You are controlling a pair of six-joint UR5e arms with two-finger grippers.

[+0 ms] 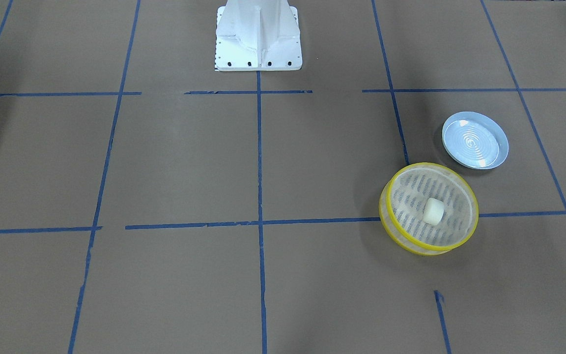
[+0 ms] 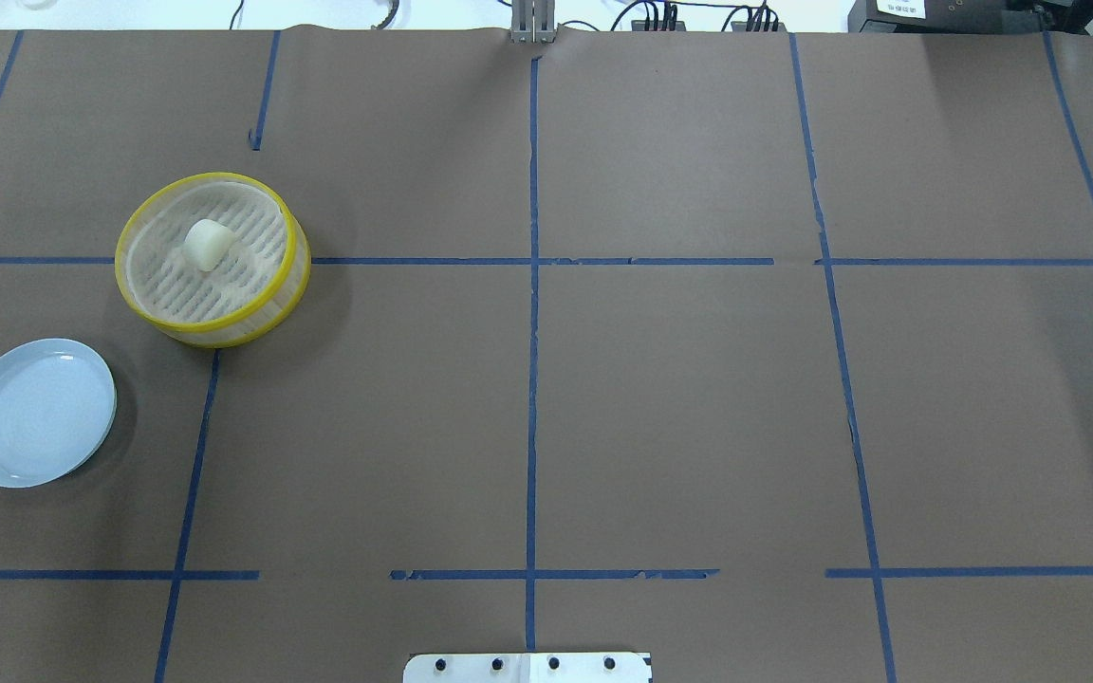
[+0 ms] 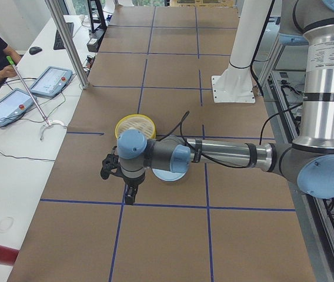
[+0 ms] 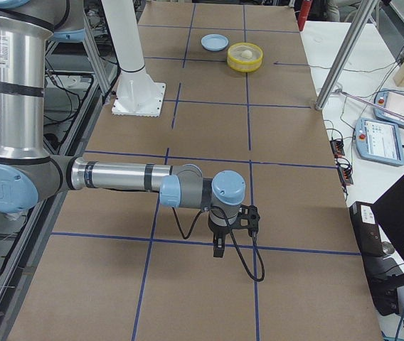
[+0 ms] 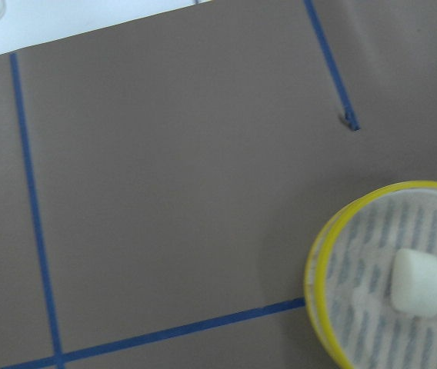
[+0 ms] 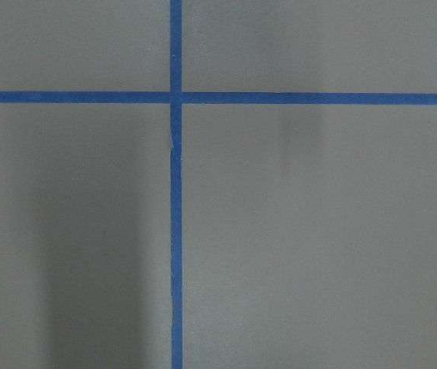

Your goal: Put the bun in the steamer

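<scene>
The cream-white bun (image 1: pixel 433 211) lies on the mesh floor inside the yellow-rimmed steamer (image 1: pixel 383 216), near its middle. Both also show in the overhead view, the bun (image 2: pixel 205 243) in the steamer (image 2: pixel 283 292), and in the left wrist view, the bun (image 5: pixel 417 282) in the steamer (image 5: pixel 313 284). My left gripper (image 3: pixel 130 197) shows only in the exterior left view, hanging over the table apart from the steamer (image 3: pixel 126 123). My right gripper (image 4: pixel 218 249) shows only in the exterior right view, far from the steamer (image 4: pixel 245 65). I cannot tell whether either is open or shut.
A pale blue round plate (image 1: pixel 474 140) lies beside the steamer, with nothing on it; it also shows in the overhead view (image 2: pixel 34 413). The white robot base (image 1: pixel 258 37) stands at the middle of one table edge. Blue tape lines grid the brown table. Operators' tablets (image 3: pixel 49 79) lie beyond the table's edge.
</scene>
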